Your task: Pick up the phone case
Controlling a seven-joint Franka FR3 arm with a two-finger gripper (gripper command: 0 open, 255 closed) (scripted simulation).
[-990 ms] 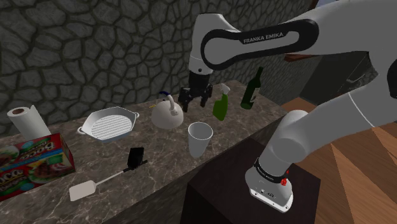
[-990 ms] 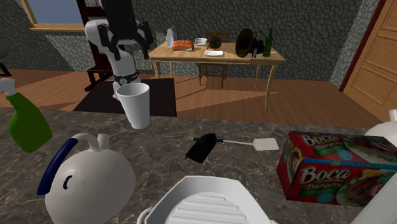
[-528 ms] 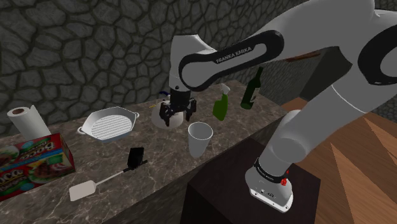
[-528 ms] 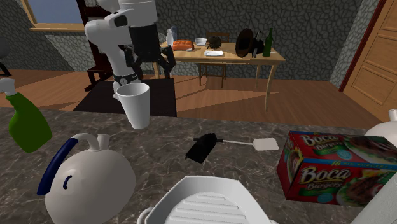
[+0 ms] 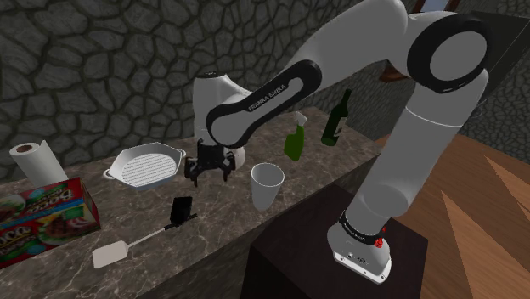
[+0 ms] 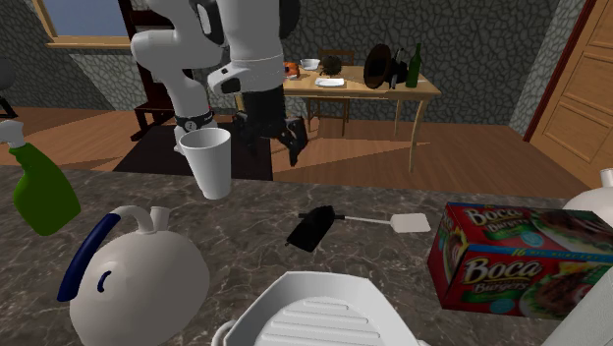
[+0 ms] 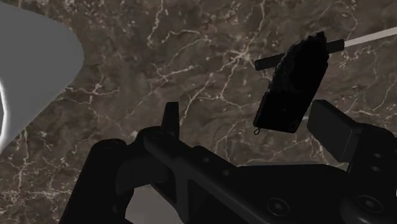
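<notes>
Home kitchen with a dining corner beyond. Told by a dark marble counter [image 5: 222, 222] against a rough stone wall [image 5: 110, 59], loaded with a kettle [image 6: 128, 280], grill pan [image 5: 144, 164], paper towel roll [image 5: 34, 160], spray bottle [image 5: 295, 140] and Boca burger box [image 6: 511, 258]. Farther off, a laid wooden dining table [image 6: 339, 93] on plank floor [image 6: 472, 147], near a panelled wooden door [image 6: 580, 88] on the right.

Dim, flat light in all views. Stone wall [image 5: 102, 68] murky. Desk [image 7: 191, 63] dark, pale veins standing out. Window [image 6: 93, 18] muted blue-grey. White arm [image 5: 365, 47] evenly lit, soft shading.
</notes>
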